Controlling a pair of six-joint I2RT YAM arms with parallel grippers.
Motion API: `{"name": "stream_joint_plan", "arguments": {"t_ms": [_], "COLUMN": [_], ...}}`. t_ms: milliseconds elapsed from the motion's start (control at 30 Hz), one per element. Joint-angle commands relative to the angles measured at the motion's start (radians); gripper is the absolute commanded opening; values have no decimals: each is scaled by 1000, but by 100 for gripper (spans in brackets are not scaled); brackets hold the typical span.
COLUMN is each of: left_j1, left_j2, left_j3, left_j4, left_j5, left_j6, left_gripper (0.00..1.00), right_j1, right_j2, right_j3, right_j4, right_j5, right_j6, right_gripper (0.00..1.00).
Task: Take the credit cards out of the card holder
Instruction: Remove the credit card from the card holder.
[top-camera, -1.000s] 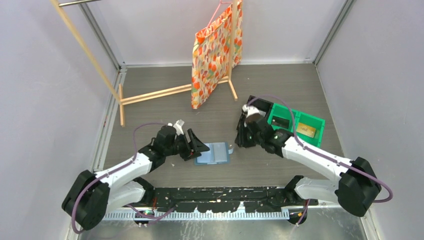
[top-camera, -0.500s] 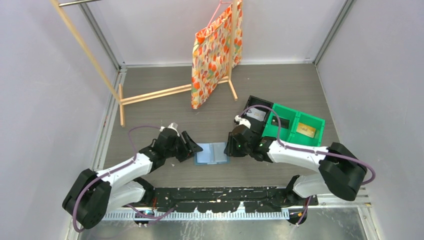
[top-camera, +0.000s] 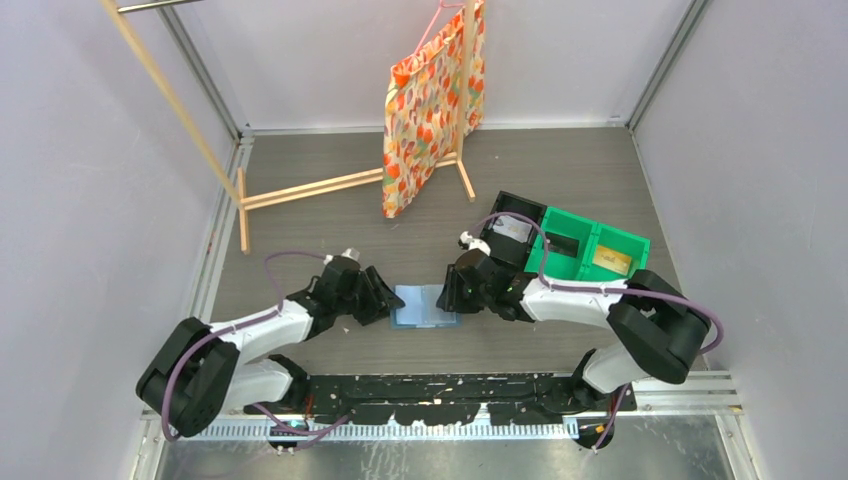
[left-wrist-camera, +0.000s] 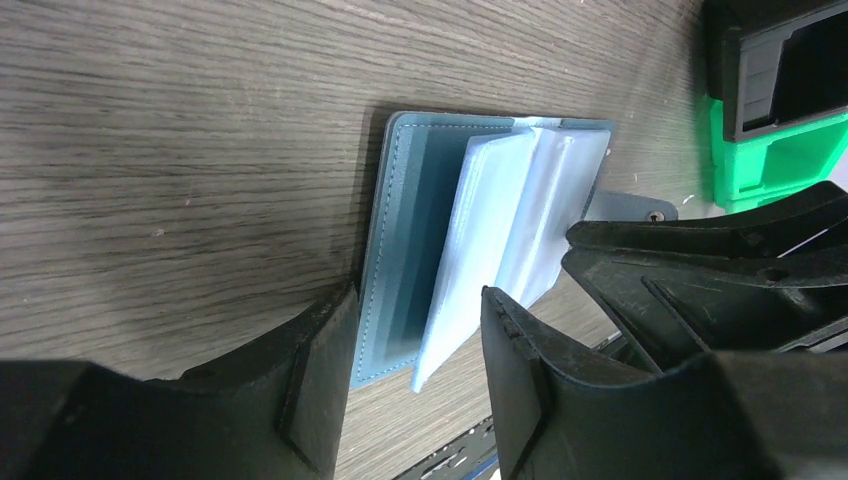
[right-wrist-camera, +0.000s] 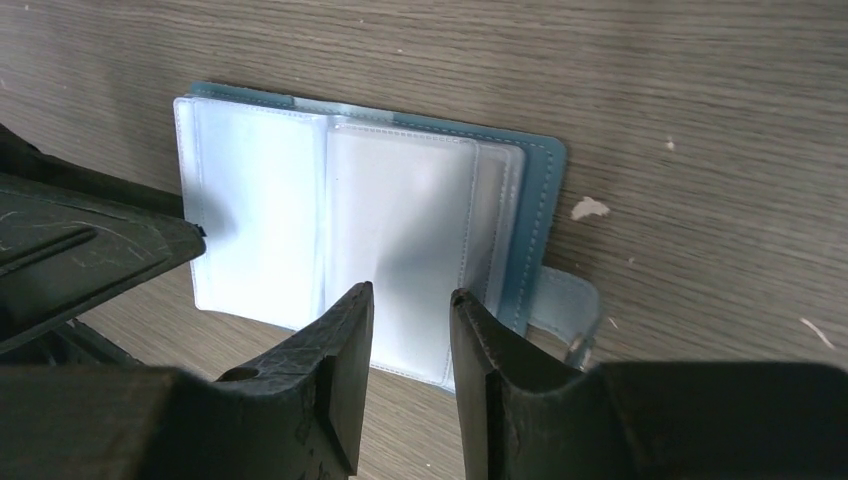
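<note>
The card holder (top-camera: 424, 306) lies open on the wooden table, teal cover down, pale translucent sleeve leaves (right-wrist-camera: 330, 215) fanned upward. No card colour shows through the leaves. My left gripper (left-wrist-camera: 415, 340) is open at its left edge, its fingers either side of the cover (left-wrist-camera: 400, 240) and one lifted leaf (left-wrist-camera: 480, 230). My right gripper (right-wrist-camera: 410, 310) is open with a narrow gap, fingertips just above the near edge of the right-hand leaves. In the top view the two grippers (top-camera: 385, 300) (top-camera: 455, 295) flank the holder. A tan credit card (top-camera: 612, 262) lies in the green bin and a whitish one (top-camera: 514, 229) in the black bin.
The green bin (top-camera: 640, 245) and the black bin (top-camera: 500, 205) stand just right of the holder, behind my right arm. An orange patterned bag (top-camera: 430, 110) hangs from a wooden rack (top-camera: 300, 188) at the back. Walls close in on both sides.
My right arm has swung left from the bins to the holder's right side. My left gripper has slid in at the left edge and its jaws have narrowed.
</note>
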Motion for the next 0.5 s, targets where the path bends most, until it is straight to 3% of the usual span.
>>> {"name": "stream_joint_plan", "arguments": {"t_ms": [0, 333, 467], "left_j1": [0, 1, 0], "left_j2": [39, 94, 57], "left_j3": [-13, -18, 13], "left_j4": [-6, 44, -26], "left_j5": [-22, 3, -19], "left_j6": [24, 21, 46], "left_gripper": [50, 50, 49], "right_j1": [6, 8, 19], "right_j2": [26, 88, 81], "right_j3": [22, 22, 44], "right_j4": [87, 222, 248], "right_j5": [-35, -177, -235], "right_j6": [4, 28, 22], "right_gripper": [40, 41, 40]}}
